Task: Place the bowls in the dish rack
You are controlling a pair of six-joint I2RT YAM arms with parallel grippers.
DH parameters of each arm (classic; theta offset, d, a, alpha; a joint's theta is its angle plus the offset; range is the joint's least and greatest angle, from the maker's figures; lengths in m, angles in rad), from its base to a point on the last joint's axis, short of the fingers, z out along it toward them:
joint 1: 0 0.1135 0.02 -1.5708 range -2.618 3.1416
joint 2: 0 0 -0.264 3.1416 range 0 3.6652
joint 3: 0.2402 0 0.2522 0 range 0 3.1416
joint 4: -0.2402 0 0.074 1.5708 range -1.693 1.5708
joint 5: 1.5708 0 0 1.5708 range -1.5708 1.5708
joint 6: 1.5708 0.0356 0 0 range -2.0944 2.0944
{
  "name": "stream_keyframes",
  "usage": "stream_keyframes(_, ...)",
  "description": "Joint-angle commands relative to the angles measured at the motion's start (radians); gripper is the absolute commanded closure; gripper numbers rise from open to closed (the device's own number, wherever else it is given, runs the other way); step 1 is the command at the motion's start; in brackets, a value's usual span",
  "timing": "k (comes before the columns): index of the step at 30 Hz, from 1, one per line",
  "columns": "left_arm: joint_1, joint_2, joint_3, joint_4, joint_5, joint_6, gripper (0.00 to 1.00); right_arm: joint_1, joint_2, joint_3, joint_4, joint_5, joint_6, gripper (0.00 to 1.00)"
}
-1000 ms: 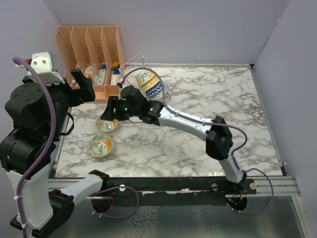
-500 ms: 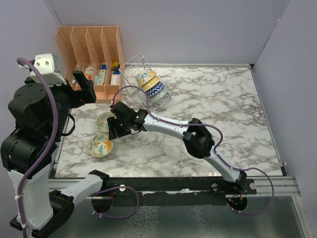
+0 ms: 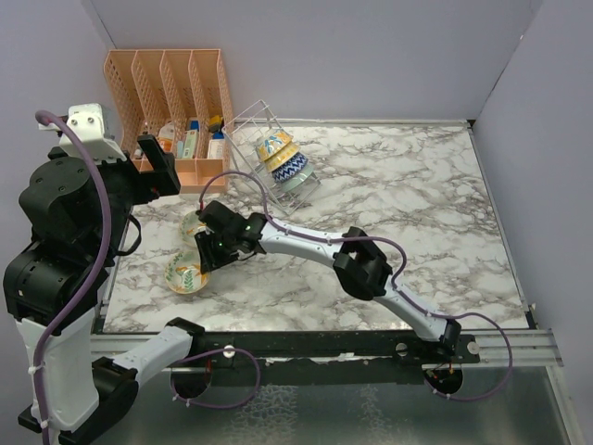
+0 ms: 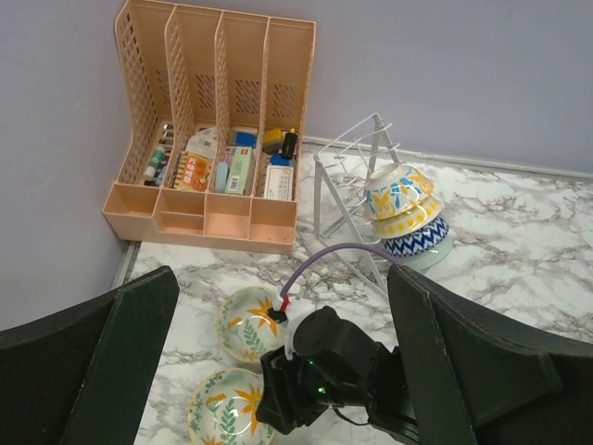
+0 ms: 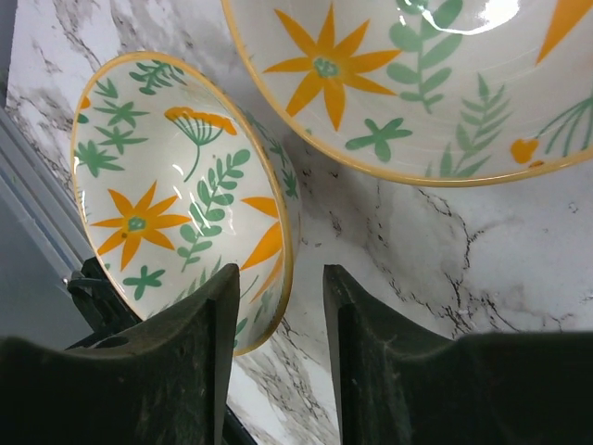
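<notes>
Right gripper (image 5: 281, 278) at bottom of frame, two dark fingers (image 5: 185, 352) apart. Near bowl (image 5: 176, 185) upright, cream with orange flowers, green leaves, yellow rim. Its rim sits in gap between fingers, left finger on inside, right finger outside, not pinched. Far bowl (image 5: 417, 83), same pattern, fills top right. Marble table (image 5: 389, 241) beneath.

The right gripper (image 3: 202, 258) hides part of the cream, orange-flowered ceramic bowl (image 3: 191, 222) in front of the orange slotted plastic organizer (image 3: 167, 83), whose contents are unreadable.
</notes>
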Motion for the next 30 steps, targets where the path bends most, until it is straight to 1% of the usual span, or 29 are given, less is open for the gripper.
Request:
stream_keyframes(1,-0.003,-0.012,-0.001,0.006,-0.027,0.014,0.01,0.007,0.021,0.033,-0.013,0.008,-0.005,0.62)
stream_keyframes(3,-0.003,-0.014,0.000,0.004,-0.030,0.017,0.01,0.007,0.020,0.031,-0.024,0.020,-0.005,0.67)
stream_keyframes(6,-0.003,-0.013,0.005,0.002,-0.033,0.019,0.01,0.007,-0.004,0.006,-0.038,0.055,-0.007,0.79)
stream_keyframes(9,-0.003,-0.016,0.008,0.000,-0.033,0.020,0.01,0.007,-0.057,-0.054,-0.043,0.116,-0.010,0.90)
stream_keyframes(11,-0.003,-0.017,0.010,-0.001,-0.036,0.020,0.01,0.007,-0.101,-0.108,-0.045,0.160,-0.010,0.98)
stream_keyframes(15,-0.003,-0.016,0.017,-0.002,-0.041,0.025,0.01,0.003,-0.212,-0.227,-0.077,0.253,-0.001,0.99)
stream_keyframes(22,-0.003,-0.015,0.017,0.002,-0.042,0.031,0.01,-0.038,-0.402,-0.411,-0.193,0.364,0.020,0.99)
stream_keyframes(25,-0.003,-0.015,0.009,0.007,-0.031,0.030,0.01,-0.081,-0.459,-0.507,-0.208,0.366,0.042,0.99)
stream_keyframes(28,-0.003,-0.012,0.007,0.010,-0.016,0.023,0.01,-0.130,-0.527,-0.625,-0.147,0.334,0.040,0.99)
stream_keyframes(30,-0.003,-0.011,0.007,0.011,-0.010,0.021,0.01,-0.143,-0.558,-0.676,-0.105,0.330,0.024,0.89)
